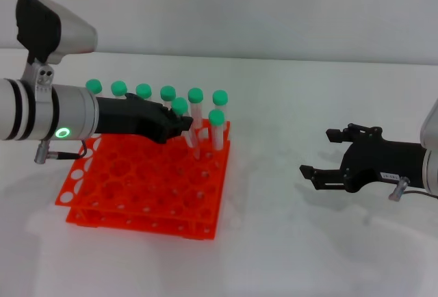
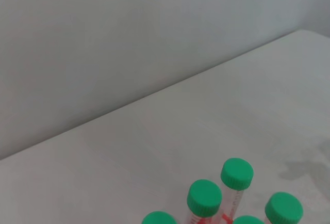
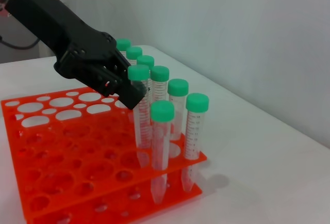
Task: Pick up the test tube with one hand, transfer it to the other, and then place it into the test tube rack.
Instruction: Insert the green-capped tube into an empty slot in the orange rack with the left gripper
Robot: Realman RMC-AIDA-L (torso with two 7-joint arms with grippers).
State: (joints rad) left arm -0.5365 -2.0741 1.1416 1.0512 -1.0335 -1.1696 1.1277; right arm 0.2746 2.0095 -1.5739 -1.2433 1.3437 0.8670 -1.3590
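The test tube (image 3: 139, 105) leans at a slant in the orange rack (image 3: 62, 146), its green cap level with the caps of the neighbouring tubes (image 3: 178, 110), and my left pincer (image 1: 179, 127) is clamped on it just below the cap. From the right wrist view its body reaches down through the upper tier, so I judge it seated or nearly seated in a hole at the rack's far-right corner, among four other tubes. A further row of green caps (image 1: 130, 89) runs along the rack's back edge, behind the left arm.

I take this as the last step: the handover is done and the tube is going into the rack. The next move calls for spreading the left pincer's fingers and drawing straight back across the rack, without tilting the tube further or nudging the one right beside it.

Room is tight at that corner, since the tubes stand close together. The rack's near rows of holes are open, and that side gives the cleaner way out.

My right pincer (image 1: 327, 155) rests spread wide and empty over the counter (image 1: 287, 256), well apart from the rack on its right side.
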